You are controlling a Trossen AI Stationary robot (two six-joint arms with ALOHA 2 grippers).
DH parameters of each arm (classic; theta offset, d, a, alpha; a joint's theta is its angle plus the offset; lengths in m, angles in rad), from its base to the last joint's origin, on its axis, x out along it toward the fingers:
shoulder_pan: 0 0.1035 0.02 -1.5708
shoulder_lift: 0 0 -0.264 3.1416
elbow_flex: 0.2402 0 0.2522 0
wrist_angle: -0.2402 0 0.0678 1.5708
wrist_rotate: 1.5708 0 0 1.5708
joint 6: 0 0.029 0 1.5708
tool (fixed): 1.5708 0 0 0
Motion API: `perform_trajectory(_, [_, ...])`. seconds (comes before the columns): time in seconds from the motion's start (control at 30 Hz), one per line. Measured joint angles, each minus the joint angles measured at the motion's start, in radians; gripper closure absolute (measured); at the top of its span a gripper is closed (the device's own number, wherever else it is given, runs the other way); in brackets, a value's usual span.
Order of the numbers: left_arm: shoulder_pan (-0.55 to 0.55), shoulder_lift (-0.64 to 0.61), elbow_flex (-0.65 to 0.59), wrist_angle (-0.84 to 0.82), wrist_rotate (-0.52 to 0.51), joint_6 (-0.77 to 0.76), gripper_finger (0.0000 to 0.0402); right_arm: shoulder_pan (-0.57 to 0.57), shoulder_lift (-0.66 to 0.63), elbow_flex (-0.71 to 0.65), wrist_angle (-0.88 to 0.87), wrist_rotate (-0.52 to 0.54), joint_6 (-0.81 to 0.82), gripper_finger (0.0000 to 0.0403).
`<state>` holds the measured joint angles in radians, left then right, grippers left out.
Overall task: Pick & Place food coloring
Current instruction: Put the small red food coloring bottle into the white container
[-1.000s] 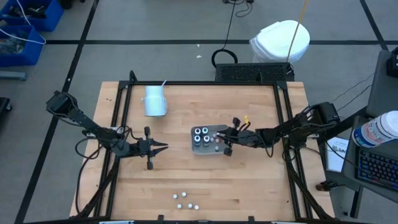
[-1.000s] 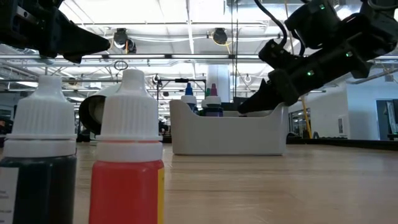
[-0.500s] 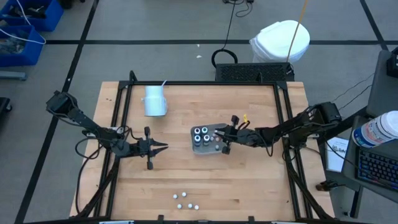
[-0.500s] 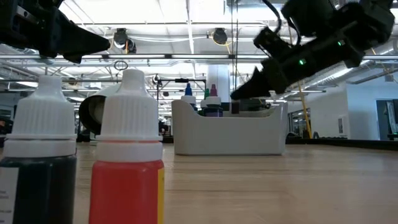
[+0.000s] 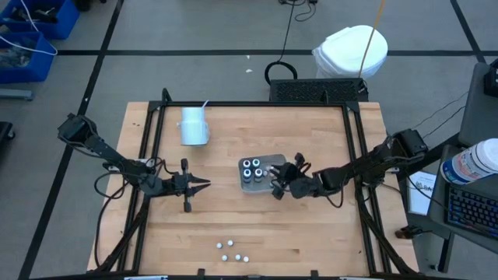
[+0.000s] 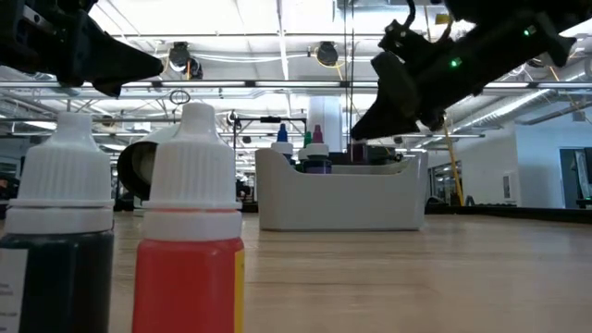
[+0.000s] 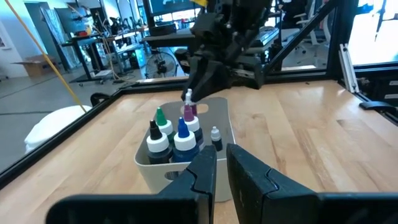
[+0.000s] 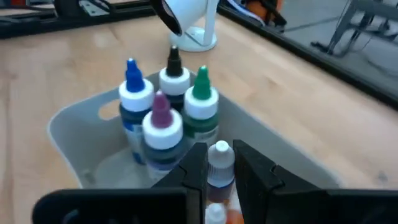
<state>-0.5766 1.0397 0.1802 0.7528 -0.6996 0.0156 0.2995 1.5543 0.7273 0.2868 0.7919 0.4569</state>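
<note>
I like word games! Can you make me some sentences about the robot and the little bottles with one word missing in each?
The tray holds ____ big bottles with colored tips.
The right gripper is pinching a small ____-capped bottle above the tray.
Four small bottles wait near the table's ____ edge.
The white cup lies on its ____.

Missing words: four; white; front; side

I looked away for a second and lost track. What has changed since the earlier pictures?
The right gripper rose from inside the tray's right part and swung toward the table's near edge, now above the tray's corner. The left gripper, the tray's bottles, the cup and the loose bottles stayed put.
</note>
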Motion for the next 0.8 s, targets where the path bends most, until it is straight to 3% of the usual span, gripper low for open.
perform_trajectory(0.27, [0.000, 0.000, 0.000, 0.000, 0.001, -0.007, 0.0355, -0.002, 0.064, 0.000, -0.020, 0.150, 0.078, 0.0358])
perform_trajectory(0.8, [0.000, 0.000, 0.000, -0.001, 0.002, 0.003, 0.0355, -0.064, 0.160, 0.003, 0.057, 0.079, 0.078, 0.0357])
